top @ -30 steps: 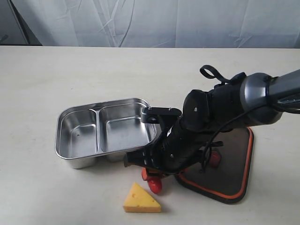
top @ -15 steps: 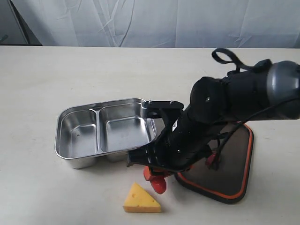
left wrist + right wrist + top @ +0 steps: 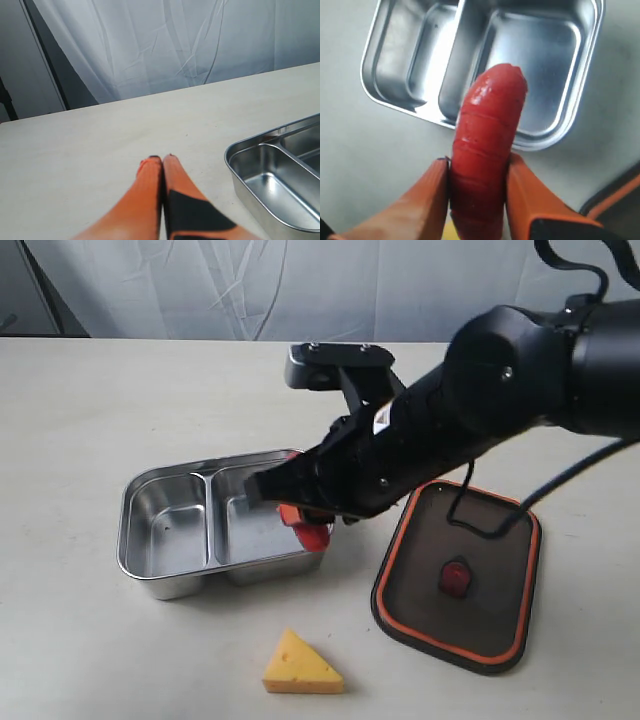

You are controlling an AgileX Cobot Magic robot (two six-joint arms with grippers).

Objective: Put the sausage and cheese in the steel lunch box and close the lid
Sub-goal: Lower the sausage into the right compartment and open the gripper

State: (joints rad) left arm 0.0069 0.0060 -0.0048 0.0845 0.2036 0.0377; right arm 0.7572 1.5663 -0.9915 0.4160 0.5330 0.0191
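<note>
My right gripper (image 3: pixel 477 162) is shut on the glossy red sausage (image 3: pixel 487 150), which hangs above the near right edge of the steel lunch box (image 3: pixel 165 575). In the exterior view the sausage (image 3: pixel 308 528) shows just below the dark arm. Both compartments of the steel lunch box (image 3: pixel 572 125) hold nothing. The yellow cheese wedge (image 3: pixel 300 665) lies on the table in front of the box. The dark lid (image 3: pixel 460 580) lies flat to the right, orange seal up. My left gripper (image 3: pixel 162 159) is shut and holds nothing, hovering over bare table left of the steel lunch box (image 3: pixel 235 162).
A white cloth backdrop (image 3: pixel 330 285) hangs behind the pale table (image 3: pixel 90 410). My right arm (image 3: pixel 470 400) stretches in from the right above the lid and box.
My right gripper has lifted the sausage off the table beside the cheese and carried it up and back over the box's near right edge. The left gripper's state is unchanged.
</note>
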